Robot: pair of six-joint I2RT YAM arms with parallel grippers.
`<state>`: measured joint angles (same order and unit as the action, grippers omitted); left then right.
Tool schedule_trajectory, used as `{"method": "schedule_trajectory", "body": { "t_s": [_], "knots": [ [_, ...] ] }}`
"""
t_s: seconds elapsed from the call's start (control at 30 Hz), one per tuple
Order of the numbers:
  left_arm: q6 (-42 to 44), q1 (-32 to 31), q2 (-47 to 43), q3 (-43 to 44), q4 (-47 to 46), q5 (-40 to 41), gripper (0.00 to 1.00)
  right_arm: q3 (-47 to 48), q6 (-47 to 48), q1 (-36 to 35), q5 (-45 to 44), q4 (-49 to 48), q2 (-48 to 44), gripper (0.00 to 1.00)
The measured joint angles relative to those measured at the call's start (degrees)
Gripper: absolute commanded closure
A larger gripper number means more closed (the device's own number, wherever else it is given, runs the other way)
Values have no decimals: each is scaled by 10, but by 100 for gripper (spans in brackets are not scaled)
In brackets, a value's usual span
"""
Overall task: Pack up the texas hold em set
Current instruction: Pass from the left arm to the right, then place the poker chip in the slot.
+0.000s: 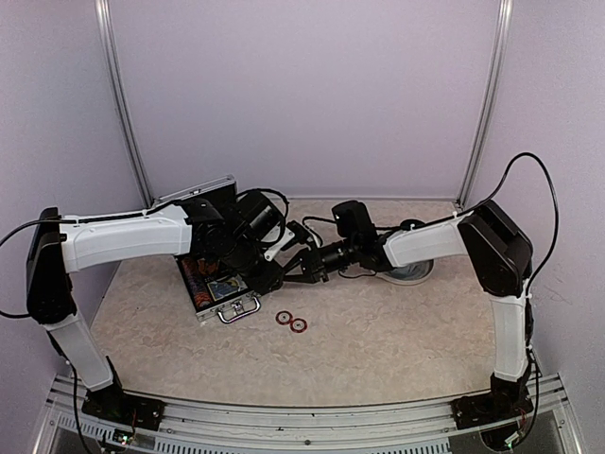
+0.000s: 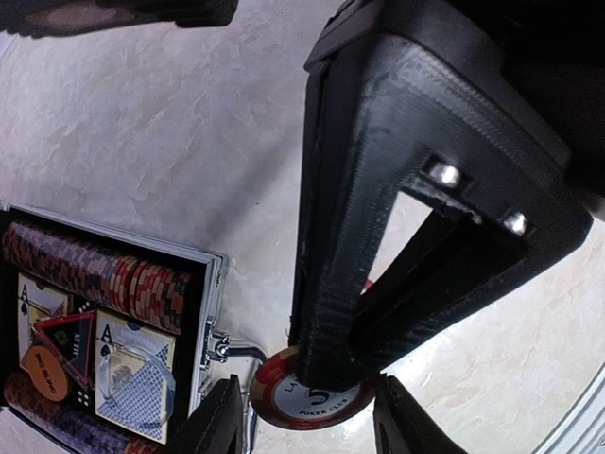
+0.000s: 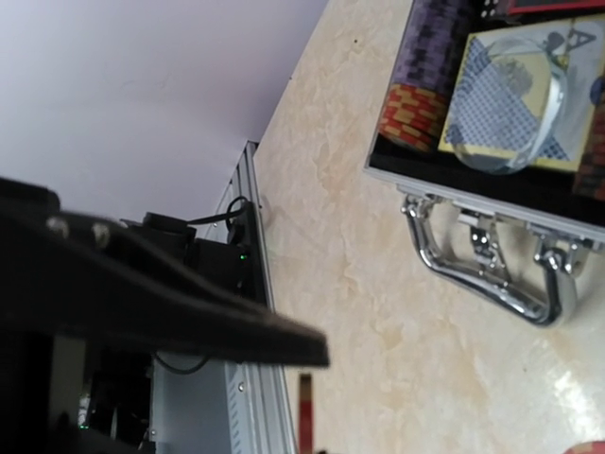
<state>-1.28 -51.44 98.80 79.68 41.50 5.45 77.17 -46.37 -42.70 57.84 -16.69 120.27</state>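
Nearest me, two loose chips lie flat and side by side on the table, just in front of the open briefcase. Above them the two arms meet tip to tip. My left fingers are spread wide and grip nothing. In the left wrist view a red-and-white chip marked 5 shows in the gap between them. The tip of my right fingers stands at that chip's far rim. Whether it touches, I cannot tell from here, but those fingers are shut.

Beyond, the briefcase sits left of centre, its lid raised at the back and its chrome handle facing the near edge. On the black lining are rows of chips laid on edge, card boxes with a clear disc resting on one, and a black triangular marker.
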Motion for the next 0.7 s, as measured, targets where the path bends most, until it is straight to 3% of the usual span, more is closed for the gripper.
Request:
{"method": "schedule_trajectory", "body": {
  "t_s": [0.2,0.4,0.7],
  "knots": [
    [-8,1,-19,-43,-22,-1,24,10,39,7,-15,34,0,100],
    [-31,22,-110,-114,-48,-4,5,52,148,16,-66,128,0,100],
    [-101,125,-269,-162,-81,5,1,188,380,-2,-169,263,3,100]
  ]
}}
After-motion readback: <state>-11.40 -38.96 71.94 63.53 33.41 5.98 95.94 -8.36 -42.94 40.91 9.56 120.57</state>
